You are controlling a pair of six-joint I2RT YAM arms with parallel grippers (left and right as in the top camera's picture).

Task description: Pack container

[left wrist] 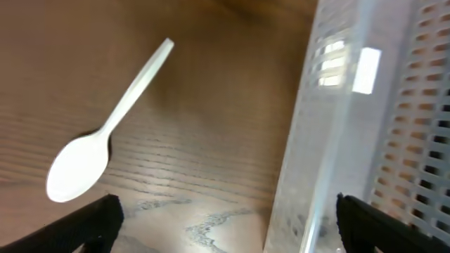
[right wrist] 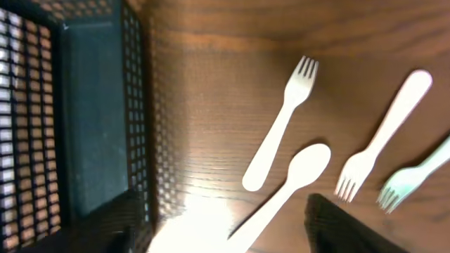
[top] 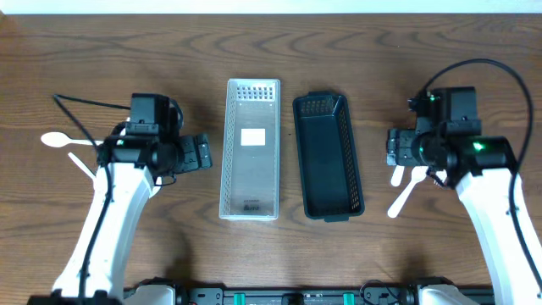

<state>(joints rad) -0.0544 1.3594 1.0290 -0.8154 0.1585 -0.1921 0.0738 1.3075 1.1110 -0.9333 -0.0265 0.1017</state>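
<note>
A clear perforated container (top: pixel 251 148) and a black basket (top: pixel 329 157) lie side by side at mid table; both look empty. My left gripper (top: pixel 203 152) is open and empty just left of the clear container (left wrist: pixel 365 126). A white spoon (left wrist: pixel 98 140) lies on the wood ahead of it. My right gripper (top: pixel 394 146) is open and empty just right of the black basket (right wrist: pixel 77 119). Near it lie a white fork (right wrist: pixel 281 126), a white spoon (right wrist: pixel 288 190) and two more forks (right wrist: pixel 383 133).
A white spoon (top: pixel 59 141) and another white utensil (top: pixel 82 165) lie at the far left, beside my left arm. White utensils (top: pixel 406 191) lie under my right arm. A black cable runs over the table behind each arm.
</note>
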